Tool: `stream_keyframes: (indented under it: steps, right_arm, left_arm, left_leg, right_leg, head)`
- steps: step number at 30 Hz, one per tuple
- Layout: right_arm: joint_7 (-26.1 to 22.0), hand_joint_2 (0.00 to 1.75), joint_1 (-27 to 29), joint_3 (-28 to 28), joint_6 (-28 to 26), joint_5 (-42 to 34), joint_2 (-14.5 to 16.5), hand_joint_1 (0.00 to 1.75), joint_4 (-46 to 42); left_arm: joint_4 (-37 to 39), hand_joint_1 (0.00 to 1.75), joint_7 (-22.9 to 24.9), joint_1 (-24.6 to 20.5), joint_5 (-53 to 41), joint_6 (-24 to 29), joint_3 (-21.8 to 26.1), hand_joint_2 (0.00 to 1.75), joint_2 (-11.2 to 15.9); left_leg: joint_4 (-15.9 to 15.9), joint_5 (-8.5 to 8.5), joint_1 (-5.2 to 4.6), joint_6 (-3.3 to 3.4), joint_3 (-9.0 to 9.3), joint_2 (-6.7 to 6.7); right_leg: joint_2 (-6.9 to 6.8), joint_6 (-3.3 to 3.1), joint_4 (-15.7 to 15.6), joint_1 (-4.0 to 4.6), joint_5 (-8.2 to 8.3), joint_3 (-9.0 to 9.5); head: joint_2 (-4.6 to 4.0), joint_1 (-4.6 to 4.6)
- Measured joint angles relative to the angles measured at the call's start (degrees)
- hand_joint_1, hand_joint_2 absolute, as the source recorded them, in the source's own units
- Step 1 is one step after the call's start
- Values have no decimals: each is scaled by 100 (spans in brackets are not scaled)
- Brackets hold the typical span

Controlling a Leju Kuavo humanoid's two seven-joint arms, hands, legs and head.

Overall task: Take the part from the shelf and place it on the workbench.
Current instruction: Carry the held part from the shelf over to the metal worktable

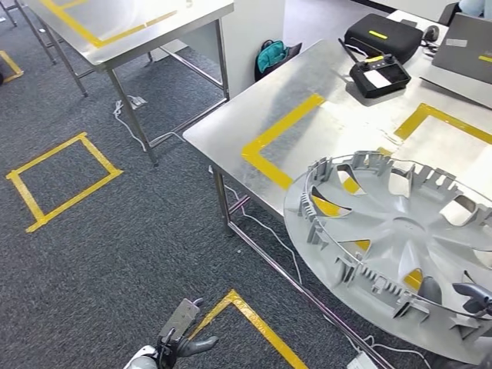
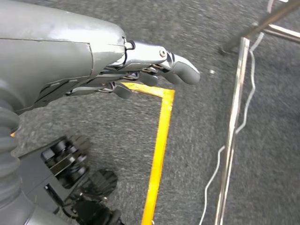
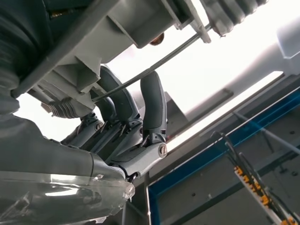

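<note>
The right hand [image 3: 141, 126] grips the hubcap's [image 1: 400, 238] rim, carrying it over the surface [image 1: 278, 100] edge, so only setting down remains, while the left hand [image 2: 152, 70] hangs loose and empty above the floor.

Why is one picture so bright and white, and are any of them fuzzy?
Right wrist view: it looks upward into bright light, so the background glares white behind the right hand. Left wrist view: the carpet and dark robot parts look slightly smeared. Head view: mostly sharp, with soft sheen on the metal workbench under the wheel cover.
</note>
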Motion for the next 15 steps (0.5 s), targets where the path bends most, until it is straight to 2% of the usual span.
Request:
stream_keyframes:
  steps: [1,2,3,5,6,8,9,10,11,12,13,14,15]
  right_arm:
    - [0,175,-4,0,1,0,0,175,0]
    - [0,175,-7,0,1,0,0,175,-1]
    - [1,175,-8,0,1,0,0,175,-2]
    - [3,175,0,0,1,0,0,175,-4]
    - [5,175,7,0,1,-1,0,175,-7]
    - [9,175,-1,0,-1,-3,-1,175,-11]
    - [11,175,-10,1,-1,-3,-1,175,-13]
    - [14,175,-20,1,-1,-3,-2,175,-13]
    - [18,175,-24,1,-1,-3,-5,175,-13]
    - [21,175,-25,1,0,-3,-8,175,-13]
    - [25,175,-24,0,0,-3,-11,175,-13]
    - [28,175,-24,0,0,-2,-14,175,-13]
    - [30,175,-24,0,0,-2,-15,175,-13]
  left_arm:
    - [0,0,0,-2,0,1,0,175,1]
    - [0,0,0,-4,0,1,0,175,3]
    - [0,0,-1,-4,-1,2,0,175,4]
    - [0,0,-4,-10,-2,2,1,175,-2]
    - [0,0,-7,-17,-2,2,2,175,-9]
    - [0,0,-14,-27,-2,2,4,175,-22]
    - [0,0,-16,-22,-2,2,5,175,-22]
    - [0,0,-17,-14,-2,2,6,175,-20]
    - [0,0,-17,-4,-2,2,7,175,-15]
    - [0,0,-17,1,-2,2,8,175,-11]
    - [0,0,-17,2,-2,2,9,175,-10]
    - [0,0,-17,3,-2,2,9,175,-13]
    - [0,0,-17,2,-2,2,9,175,-16]
  left_leg:
    - [-393,188,8,20,126,-110]
    - [-677,292,11,37,226,-210]
    - [-831,331,11,56,276,-286]
    - [-891,341,7,103,315,-258]
    - [-909,375,15,132,332,-207]
    - [-942,382,32,197,371,-95]
    - [-943,372,30,220,383,-35]
    - [-942,358,27,238,392,27]
    - [-941,345,25,247,402,96]
    - [-940,331,25,249,413,165]
    - [-939,314,25,245,431,229]
    - [-939,294,26,236,459,289]
    - [-939,270,26,218,494,344]
  right_leg:
    - [69,18,9,-2,-14,14]
    - [129,43,13,-5,-26,10]
    - [182,75,14,-9,-36,-3]
    - [273,148,-9,-17,-49,-41]
    - [216,181,8,-14,-75,-54]
    - [-64,234,291,6,-280,-183]
    - [-234,255,607,13,-463,-327]
    - [-323,276,984,12,-654,-510]
    - [-360,295,1323,7,-785,-681]
    - [-377,311,1513,2,-817,-779]
    - [-393,324,1483,-3,-734,-767]
    - [-428,329,1232,-7,-561,-638]
    - [-512,333,829,-9,-351,-422]
  head:
    - [0,-2]
    - [0,-2]
    - [0,-6]
    - [0,-8]
    - [0,-2]
    - [0,30]
    - [0,46]
    - [0,56]
    - [0,54]
    - [0,54]
    - [0,56]
    - [0,55]
    - [0,57]
